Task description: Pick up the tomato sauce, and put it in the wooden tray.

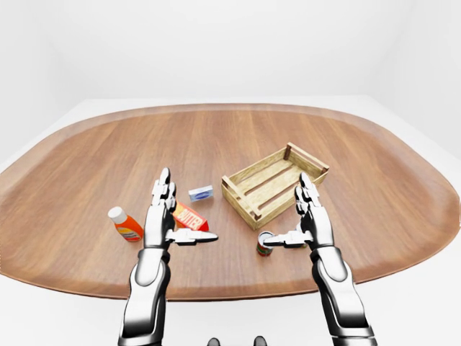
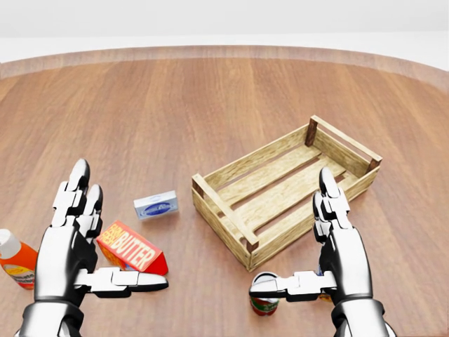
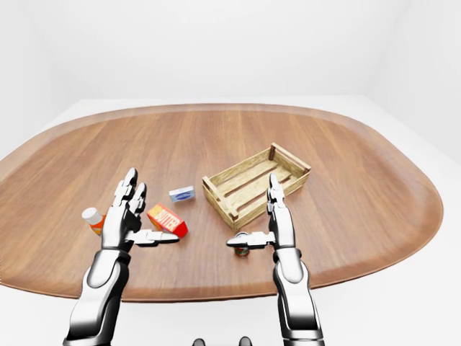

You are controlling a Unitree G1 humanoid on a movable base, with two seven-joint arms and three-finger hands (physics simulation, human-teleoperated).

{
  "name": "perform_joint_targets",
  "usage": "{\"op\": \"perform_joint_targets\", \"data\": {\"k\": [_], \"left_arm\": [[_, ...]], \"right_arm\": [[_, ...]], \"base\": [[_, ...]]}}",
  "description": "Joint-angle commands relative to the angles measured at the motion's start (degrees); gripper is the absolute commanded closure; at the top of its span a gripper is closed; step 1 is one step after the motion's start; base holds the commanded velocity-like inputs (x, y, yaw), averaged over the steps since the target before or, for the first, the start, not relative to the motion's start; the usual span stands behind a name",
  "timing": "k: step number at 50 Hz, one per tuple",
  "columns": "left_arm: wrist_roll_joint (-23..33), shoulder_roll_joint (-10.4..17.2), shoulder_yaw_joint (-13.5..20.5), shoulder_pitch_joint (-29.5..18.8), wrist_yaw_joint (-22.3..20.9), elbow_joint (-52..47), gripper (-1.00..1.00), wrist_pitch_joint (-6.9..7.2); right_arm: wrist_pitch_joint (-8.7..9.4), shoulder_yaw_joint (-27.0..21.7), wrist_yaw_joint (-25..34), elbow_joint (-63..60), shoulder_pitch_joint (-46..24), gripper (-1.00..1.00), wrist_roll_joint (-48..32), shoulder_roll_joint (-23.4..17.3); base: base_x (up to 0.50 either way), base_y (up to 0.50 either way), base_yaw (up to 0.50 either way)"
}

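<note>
Right hand [image 2: 342, 246] fingers [image 2: 291, 284] spread over tomato sauce [image 2: 264, 298], near wooden tray [image 2: 223, 208]

Worktop [image 1: 374, 216]: reddish-brown woodgrain | wooden tray [image 2: 280, 196]: pale tan slats, darker corner posts | tomato sauce [image 2: 264, 303]: can, silver top, red-and-green label | butter box [image 2: 133, 247]: red-orange, pale lettering | small box [image 2: 156, 205]: white and blue | bottle [image 1: 125, 225]: orange, white cap | both hands: silver-white, black joints

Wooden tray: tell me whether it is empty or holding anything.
Empty. The wooden tray shows only bare slats inside in the head view; the tomato sauce can stands outside it on the table, below its near corner.
</note>
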Motion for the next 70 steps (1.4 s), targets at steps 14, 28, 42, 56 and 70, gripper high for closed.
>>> {"op": "perform_joint_targets", "data": {"k": [14, 28, 42, 56, 70], "left_arm": [[-0.58, 0.33, 1.27, -0.65, -0.19, -3.21, -1.0, 0.0], [-0.54, 0.25, 1.06, -0.46, -0.22, -3.13, -1.0, 0.0], [-0.35, 0.11, 0.69, -0.15, -0.3, -2.69, -1.0, 0.0], [-0.27, 0.07, 0.6, 0.0, -0.42, -2.78, -1.0, 0.0], [-0.43, 0.15, 0.74, -0.15, -0.44, -2.62, -1.0, 0.0]], "right_arm": [[0.37, 0.45, -0.13, -0.74, 0.33, -1.0, -0.46, 0.18], [1.46, 0.37, -0.62, -0.78, 0.09, -1.0, -0.36, 0.21], [1.47, 0.67, -0.3, -0.74, 0.55, -1.0, 0.53, 0.45], [0.23, 1.53, 0.01, -1.25, 1.44, -1.0, -1.3, 0.23], [-0.26, 0.96, -0.65, 0.09, 0.89, -1.0, -0.26, 0.44]], "base": [[0.5, 0.0, 0.0], [0.14, 0.0, 0.0], [0.0, -0.04, 0.0], [0.0, -0.08, 0.0], [0.0, 0.18, 0.0]]}}
